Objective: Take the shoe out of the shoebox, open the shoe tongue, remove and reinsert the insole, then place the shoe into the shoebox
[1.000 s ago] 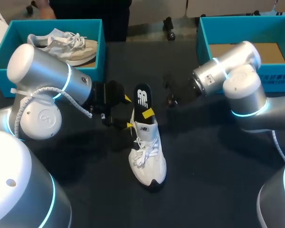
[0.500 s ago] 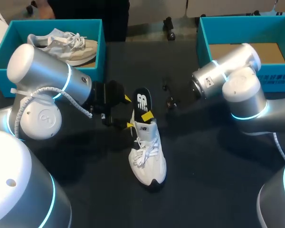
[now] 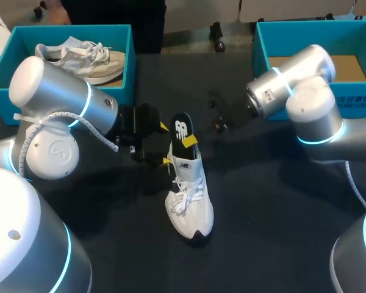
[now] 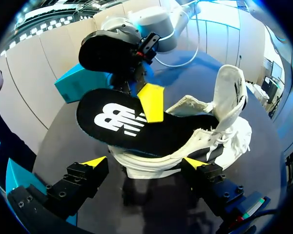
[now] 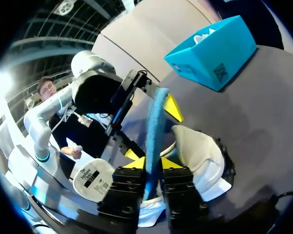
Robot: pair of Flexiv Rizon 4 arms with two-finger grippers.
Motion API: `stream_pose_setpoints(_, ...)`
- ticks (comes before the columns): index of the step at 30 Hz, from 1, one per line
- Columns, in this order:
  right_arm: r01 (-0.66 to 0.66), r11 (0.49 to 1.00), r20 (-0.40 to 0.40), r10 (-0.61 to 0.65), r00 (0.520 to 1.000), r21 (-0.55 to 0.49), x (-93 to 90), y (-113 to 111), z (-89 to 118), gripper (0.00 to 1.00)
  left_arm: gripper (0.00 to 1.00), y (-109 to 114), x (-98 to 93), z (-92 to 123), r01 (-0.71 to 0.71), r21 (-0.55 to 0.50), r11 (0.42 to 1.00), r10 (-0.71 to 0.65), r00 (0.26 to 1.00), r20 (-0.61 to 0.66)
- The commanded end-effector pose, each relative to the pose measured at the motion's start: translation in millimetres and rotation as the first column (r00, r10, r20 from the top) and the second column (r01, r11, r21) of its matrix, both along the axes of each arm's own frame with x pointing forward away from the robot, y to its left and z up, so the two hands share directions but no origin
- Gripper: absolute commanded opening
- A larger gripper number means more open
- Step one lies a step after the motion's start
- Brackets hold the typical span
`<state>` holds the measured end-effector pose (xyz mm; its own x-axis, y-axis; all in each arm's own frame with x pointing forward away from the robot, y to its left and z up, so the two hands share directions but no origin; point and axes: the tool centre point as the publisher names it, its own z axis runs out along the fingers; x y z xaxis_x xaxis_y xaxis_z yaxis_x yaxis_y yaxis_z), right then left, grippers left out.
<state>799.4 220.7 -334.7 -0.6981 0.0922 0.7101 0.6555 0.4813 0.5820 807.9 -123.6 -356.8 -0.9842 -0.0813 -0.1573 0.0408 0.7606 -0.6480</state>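
Insole stage of the task. The yellow fingertips (image 5: 168, 163) of the right gripper (image 5: 153, 163) are closed on the black insole (image 5: 155, 117), which is held edge-on between them. Its heel end is raised clear of the white sneaker (image 3: 192, 201), while its front part is seen to lie inside the shoe.

The left gripper (image 4: 144, 162) is spread wide, with the sneaker's heel end lying between its fingers. One finger appears to rest against the shoe and the other stands just apart, so no grip from both sides is shown. The sneaker stands on the dark table (image 3: 262, 213), between the two arms and well apart from both boxes.

The tongue (image 4: 232, 92) is seen pulled up and back. The removal from the box and the opening of the tongue are therefore judged done.

Whether the insole is being drawn out or pushed back in cannot be told. Seating it fully and returning the shoe are left. The empty blue shoebox (image 3: 311, 23) lies behind the right arm. A second blue shoebox (image 3: 67, 27), behind the left arm, holds a beige sneaker (image 3: 85, 61).
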Motion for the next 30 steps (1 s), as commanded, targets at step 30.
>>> stream_pose_setpoints(30,0.004,1.0,-0.018,-0.004,1.0,-0.013,-5.1,-0.2,-0.4,0.26,1.0,-1.3,0.0,-1.3,-0.002,0.001,1.0,0.001,1.0,0.002)
